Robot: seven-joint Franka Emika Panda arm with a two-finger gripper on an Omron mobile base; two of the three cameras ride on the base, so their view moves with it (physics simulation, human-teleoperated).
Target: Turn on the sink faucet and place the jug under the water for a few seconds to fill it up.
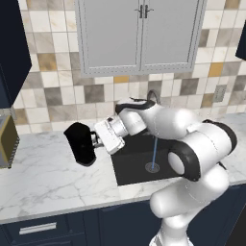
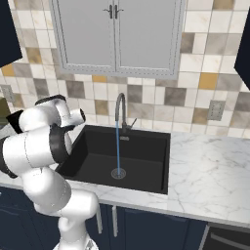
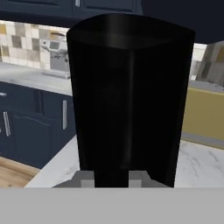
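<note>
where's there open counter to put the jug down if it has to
Bare marble counter right of the sink, up to the backsplash. More bare marble left of the sink, below the jug the tool holds. Crowded spot: the faucet and water over the basin.

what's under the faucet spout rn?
Under the faucet spout: the water falling onto the drain in the sink. No jug there; the jug is over the counter, left of the sink.
</note>
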